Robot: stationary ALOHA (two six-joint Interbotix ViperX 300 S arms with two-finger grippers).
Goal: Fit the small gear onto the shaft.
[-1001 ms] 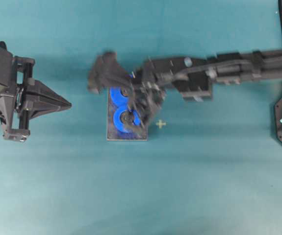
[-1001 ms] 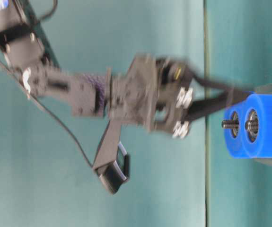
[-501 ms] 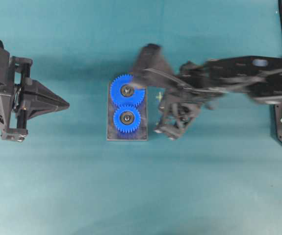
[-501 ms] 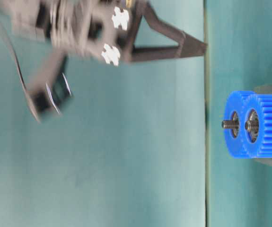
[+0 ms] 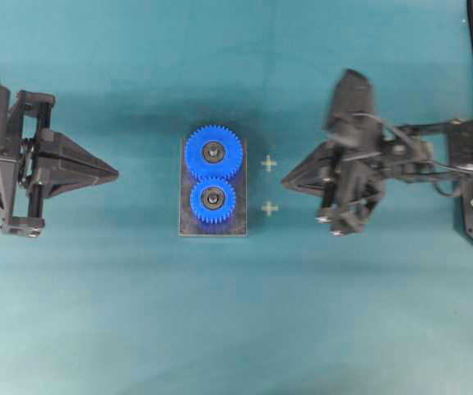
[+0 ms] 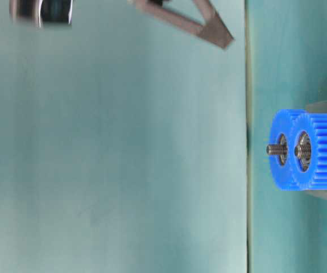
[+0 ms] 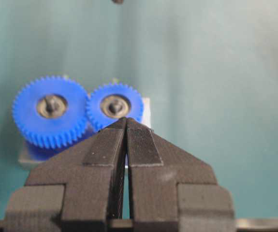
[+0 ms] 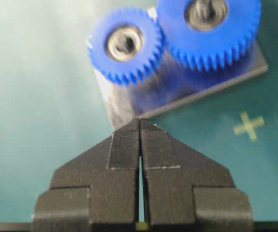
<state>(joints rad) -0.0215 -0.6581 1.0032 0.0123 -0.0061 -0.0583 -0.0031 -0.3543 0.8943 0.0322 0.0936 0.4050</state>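
Right pincer (image 5: 289,178) withdrawn from the grey plate (image 5: 240,224) toward 3 o'clock, fingers pressed together, empty. Small gear (image 5: 213,200) seated on the shaft (image 5: 213,197), meshed with larger gear (image 5: 214,153) at its 12 o'clock. Left pincer (image 5: 114,174) closed, empty, at 9 o'clock.

Both pincers stand well clear — small gear (image 5: 213,200) unobstructed above.

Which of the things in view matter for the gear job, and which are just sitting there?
Part of the job:
small gear, seated on its shaft
grey plate holding the shafts
right gripper, shut, empty

Just there:
large gear
left gripper, shut, off to the side
two yellow cross marks
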